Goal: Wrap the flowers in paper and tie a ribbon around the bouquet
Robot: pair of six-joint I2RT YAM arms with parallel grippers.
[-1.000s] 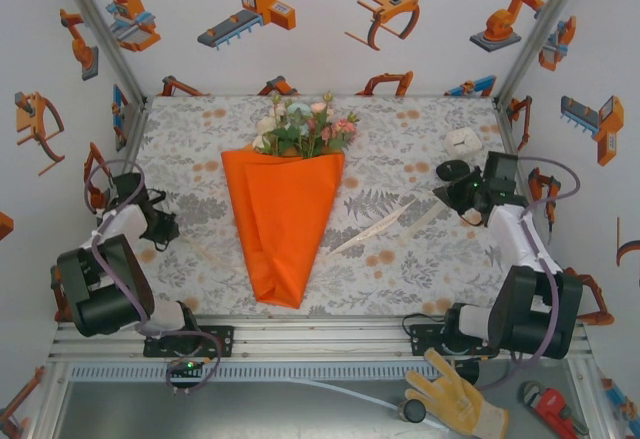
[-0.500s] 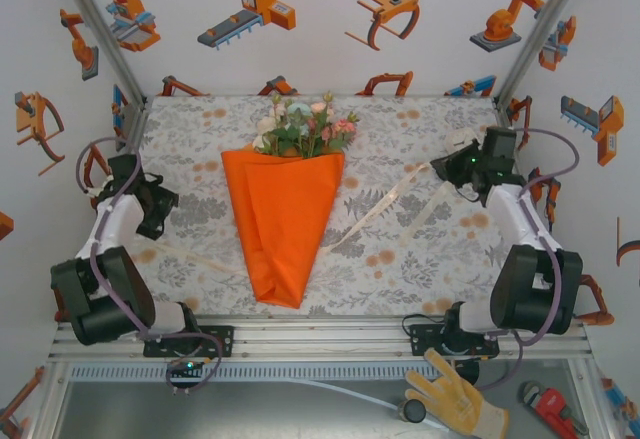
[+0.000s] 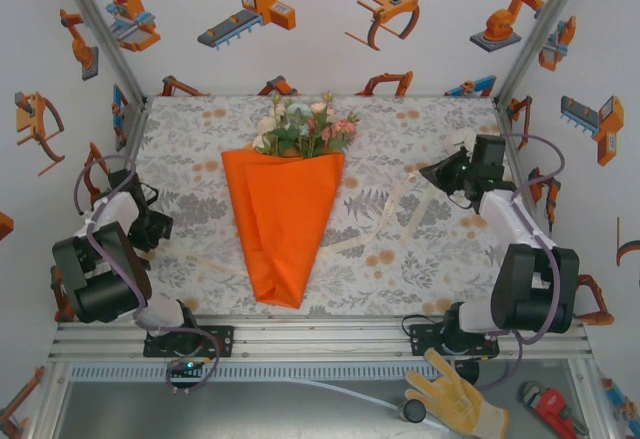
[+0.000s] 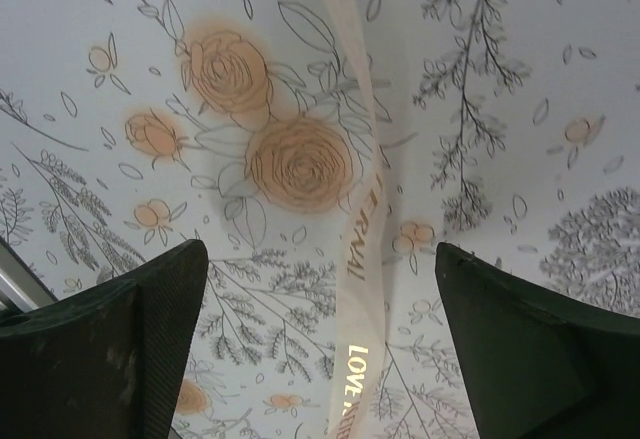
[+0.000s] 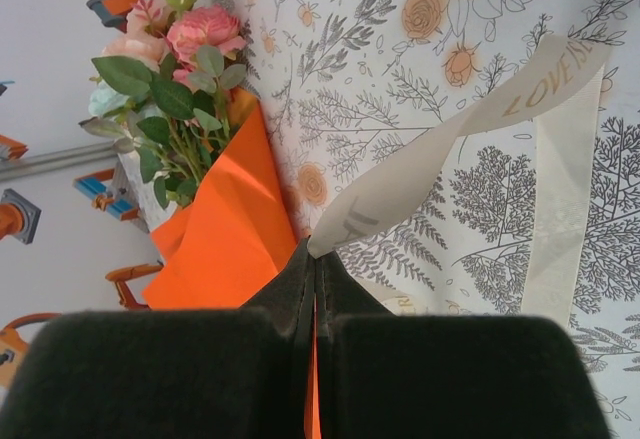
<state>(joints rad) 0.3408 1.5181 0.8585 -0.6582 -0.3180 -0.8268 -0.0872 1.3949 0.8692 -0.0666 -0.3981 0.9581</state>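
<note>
Left arm is folded up tight at the left edge of the bench (image 3: 420,129), wrist tipped down, so the left pincer (image 3: 150,227) sits low over the surface with its jaws wide apart. In the left wrist view the ribbon (image 3: 383,214) lies flat on the floral cloth and runs right through that gap, gold lettering up, touching neither jaw. Right arm is stretched up the right side with the forearm angled inward. The right pincer (image 3: 442,172) points left toward the bouquet (image 3: 285,224), jaws together and clamped partway along the ribbon, and the strip climbs off the bench to reach it. The bouquet lies mid-bench, narrow tip toward the arms, with the flowers (image 3: 305,127) poking out of the far, wide end of the orange paper (image 5: 225,244). The ribbon crosses the bench near the narrow end of the cone and comes out on both sides. Compared with half a second ago, the left pincer has dropped back toward the near edge and the right one has slid a bit inward. The ribbon on the right now sags in a loose bend instead of one straight line. The bouquet hasn't budged.
</note>
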